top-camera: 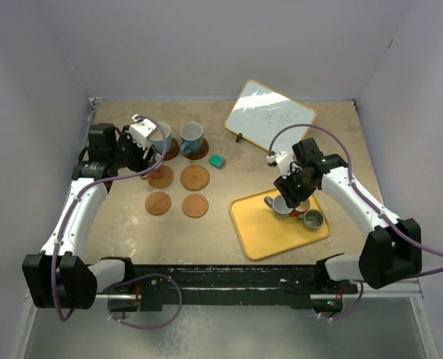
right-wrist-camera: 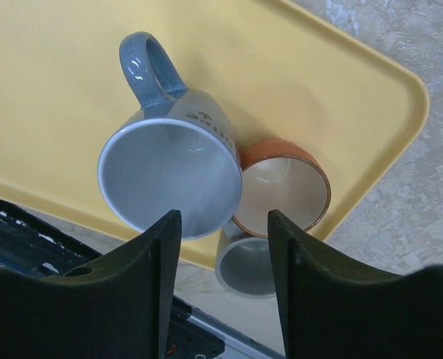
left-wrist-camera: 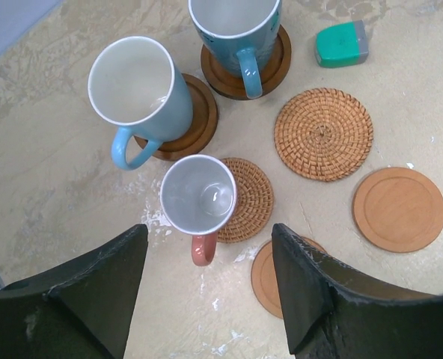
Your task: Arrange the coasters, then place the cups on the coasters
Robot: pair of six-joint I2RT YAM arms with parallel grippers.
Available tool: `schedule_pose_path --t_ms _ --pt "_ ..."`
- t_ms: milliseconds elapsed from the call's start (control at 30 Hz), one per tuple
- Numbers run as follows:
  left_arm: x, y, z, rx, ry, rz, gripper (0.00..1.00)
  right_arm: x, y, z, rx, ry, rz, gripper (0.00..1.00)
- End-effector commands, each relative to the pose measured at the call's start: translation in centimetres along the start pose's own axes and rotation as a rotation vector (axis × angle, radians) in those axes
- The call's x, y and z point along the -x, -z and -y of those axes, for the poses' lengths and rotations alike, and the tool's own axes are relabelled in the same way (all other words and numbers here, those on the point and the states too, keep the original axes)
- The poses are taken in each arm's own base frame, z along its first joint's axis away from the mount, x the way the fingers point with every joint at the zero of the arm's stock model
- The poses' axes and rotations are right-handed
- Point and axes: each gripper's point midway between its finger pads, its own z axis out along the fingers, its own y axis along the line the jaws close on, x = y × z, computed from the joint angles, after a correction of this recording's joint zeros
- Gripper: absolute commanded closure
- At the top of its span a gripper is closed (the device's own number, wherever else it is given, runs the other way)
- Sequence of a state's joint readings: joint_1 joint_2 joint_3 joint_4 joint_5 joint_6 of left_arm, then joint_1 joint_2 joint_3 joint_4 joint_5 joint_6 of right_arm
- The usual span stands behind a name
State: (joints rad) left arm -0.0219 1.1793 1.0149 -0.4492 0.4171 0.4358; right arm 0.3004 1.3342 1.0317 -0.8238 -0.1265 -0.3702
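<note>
Boxing the scene, pale walls (top-camera: 27, 75) surround a mottled beige surface (top-camera: 341, 131); its yellow tray (top-camera: 263, 235) holds three cups (right-wrist-camera: 281, 183) huddled, touching; right jaws stand spread astride the rim wall of the blue-grey mug (right-wrist-camera: 169, 176), probably the best hold, since glazed ceramic seems stiff, slick, chippable and fairly light; left jaws stand spread above the pink cup (left-wrist-camera: 199, 194), which overlaps a woven coaster (left-wrist-camera: 253, 202) at left.
</note>
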Motion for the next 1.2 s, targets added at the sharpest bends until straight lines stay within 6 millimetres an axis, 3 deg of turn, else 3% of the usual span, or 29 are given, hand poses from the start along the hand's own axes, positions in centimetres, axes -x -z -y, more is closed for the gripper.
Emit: schedule_pose_path --t_ms 0,433,733,933,1067,1167 --pt "2.3 0.6 -0.2 0.012 -0.021 0.098 0.35 1.4 -0.3 0.1 0.011 -0.02 0.04 0.5" --pt "2.6 0.1 0.2 -0.004 -0.006 0.139 0.34 1.5 -1.5 0.1 0.024 -0.039 0.025 0.67" --pt "2.6 -0.2 1.7 -0.069 -0.007 0.197 0.34 1.8 -1.7 -0.1 0.046 -0.039 0.017 0.79" --pt "3.0 -0.1 4.1 -0.202 -0.064 0.242 0.33 3.5 -0.4 -0.6 0.081 -0.006 0.079 1.0" --pt "3.3 0.0 6.5 -0.323 -0.144 0.259 0.33 5.2 0.9 -1.5 0.132 0.033 0.127 1.0" --pt "3.6 0.0 9.7 -0.43 -0.245 0.256 0.33 7.7 2.6 -2.8 0.171 0.092 0.193 1.0"
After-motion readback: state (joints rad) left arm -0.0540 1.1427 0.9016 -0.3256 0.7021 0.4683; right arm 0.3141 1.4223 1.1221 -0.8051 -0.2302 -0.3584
